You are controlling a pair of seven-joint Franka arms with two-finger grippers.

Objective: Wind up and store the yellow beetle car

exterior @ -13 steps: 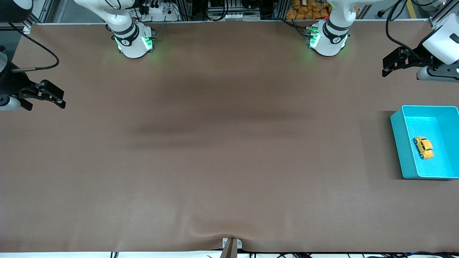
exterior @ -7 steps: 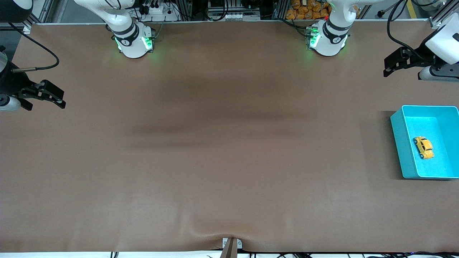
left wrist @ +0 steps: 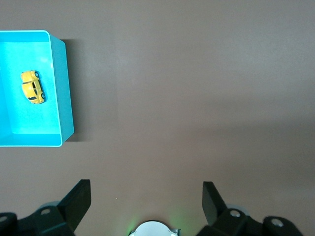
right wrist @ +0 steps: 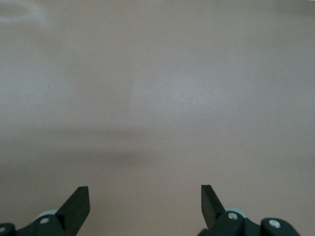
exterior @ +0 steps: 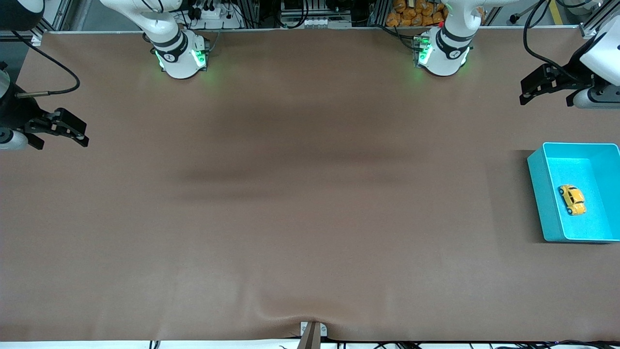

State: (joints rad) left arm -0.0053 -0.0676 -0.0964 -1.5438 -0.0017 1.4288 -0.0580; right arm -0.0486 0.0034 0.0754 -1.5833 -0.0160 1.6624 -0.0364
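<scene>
The yellow beetle car lies on the floor of a teal bin at the left arm's end of the table. The left wrist view also shows the car inside the bin. My left gripper hangs open and empty over bare table, apart from the bin, on the side toward the robots' bases. In its own wrist view the left gripper has brown table and part of a white arm base between its fingers. My right gripper waits open and empty over the table's right-arm end; the right gripper sees only bare tabletop.
The two white arm bases stand along the table's edge by the robots. The brown tabletop stretches wide between the grippers. A small clamp sits at the table edge nearest the front camera.
The left gripper has barely moved, still open. The car, the bin and the right arm have not moved.
</scene>
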